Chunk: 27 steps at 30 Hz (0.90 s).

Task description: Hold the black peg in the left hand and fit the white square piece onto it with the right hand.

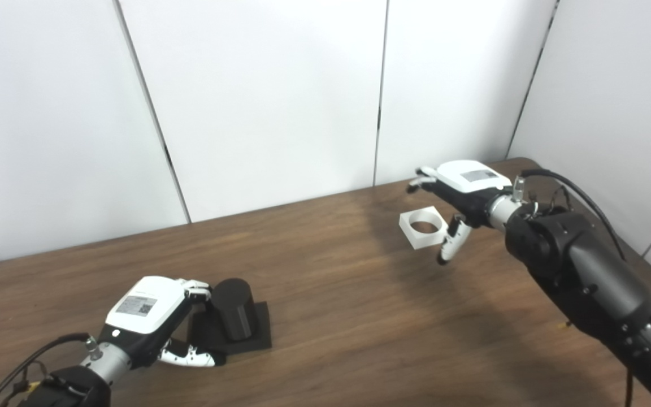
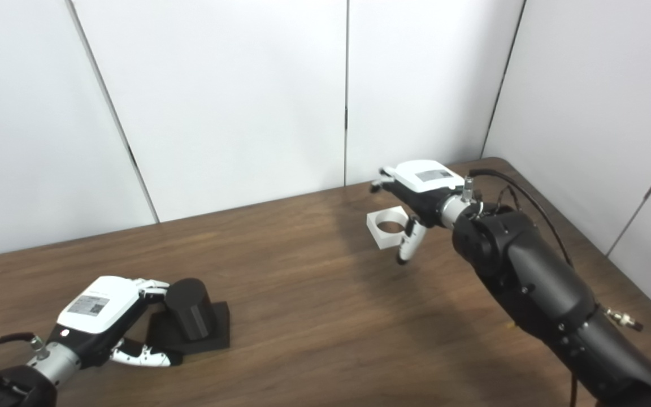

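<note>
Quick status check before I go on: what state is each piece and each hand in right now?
black peg: upright on its flat black base, on the table, not lifted.
white square piece: flat on the table, round hole empty, not on the peg.
left hand: around the peg, fingers at its side, thumb along the base; firm grip not clear.
right hand: open, spread over the white piece, not closed on it.

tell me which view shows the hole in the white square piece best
The left eye view: the white square piece sits larger there, its round hole open. The right eye view shows the same hole, smaller, with the right hand just beside it.
</note>
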Motion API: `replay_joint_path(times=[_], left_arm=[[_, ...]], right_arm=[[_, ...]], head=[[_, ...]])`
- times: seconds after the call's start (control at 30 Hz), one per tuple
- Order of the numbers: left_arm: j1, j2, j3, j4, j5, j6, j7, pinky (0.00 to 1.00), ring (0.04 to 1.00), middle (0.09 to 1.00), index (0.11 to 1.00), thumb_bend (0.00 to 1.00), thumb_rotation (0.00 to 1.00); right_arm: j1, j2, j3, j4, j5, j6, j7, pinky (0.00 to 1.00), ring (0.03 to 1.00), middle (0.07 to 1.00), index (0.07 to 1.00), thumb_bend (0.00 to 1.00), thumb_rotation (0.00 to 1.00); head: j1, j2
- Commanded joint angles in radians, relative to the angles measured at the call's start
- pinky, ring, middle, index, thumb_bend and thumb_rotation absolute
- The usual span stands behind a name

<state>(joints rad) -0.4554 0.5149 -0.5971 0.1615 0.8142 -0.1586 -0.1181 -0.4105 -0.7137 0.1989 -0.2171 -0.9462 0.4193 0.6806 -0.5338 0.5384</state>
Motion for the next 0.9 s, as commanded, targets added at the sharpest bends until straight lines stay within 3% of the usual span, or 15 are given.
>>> replay_joint_path(times=[0.0, 0.37, 0.5, 0.7, 0.87], left_arm=[[0.072, 0.036, -0.051, 0.040, 0.045, -0.030, -0.093, 0.77, 0.791, 0.810, 0.492, 0.52, 0.06], [0.068, 0.028, -0.056, 0.070, 0.059, -0.051, -0.062, 0.76, 0.790, 0.813, 0.493, 0.52, 0.07], [0.070, 0.024, -0.056, 0.080, 0.054, -0.058, -0.049, 0.74, 0.785, 0.803, 0.492, 0.52, 0.07], [0.079, 0.029, -0.051, 0.044, 0.049, -0.036, -0.080, 0.76, 0.793, 0.817, 0.493, 0.52, 0.07], [0.081, 0.032, -0.048, 0.025, 0.044, -0.024, -0.093, 0.77, 0.794, 0.819, 0.493, 0.52, 0.07]], right_arm=[[-0.080, -0.033, 0.002, 0.020, -0.061, 0.002, -0.004, 0.95, 0.997, 0.992, 0.885, 0.89, 0.12], [-0.157, -0.010, 0.041, 0.239, -0.086, -0.062, -0.098, 0.89, 0.955, 0.960, 0.882, 0.91, 0.09], [-0.154, 0.003, 0.054, 0.287, -0.078, -0.072, -0.142, 0.86, 0.939, 0.953, 0.889, 0.90, 0.11], [-0.146, 0.024, 0.066, 0.327, -0.066, -0.081, -0.184, 0.82, 0.918, 0.935, 0.875, 0.90, 0.14], [-0.150, 0.036, 0.076, 0.336, -0.055, -0.089, -0.183, 0.83, 0.918, 0.934, 0.867, 0.89, 0.14]], head=[[-0.004, 0.000], [-0.021, 0.001], [-0.012, 0.002], [-0.001, 0.005], [0.010, 0.017]])
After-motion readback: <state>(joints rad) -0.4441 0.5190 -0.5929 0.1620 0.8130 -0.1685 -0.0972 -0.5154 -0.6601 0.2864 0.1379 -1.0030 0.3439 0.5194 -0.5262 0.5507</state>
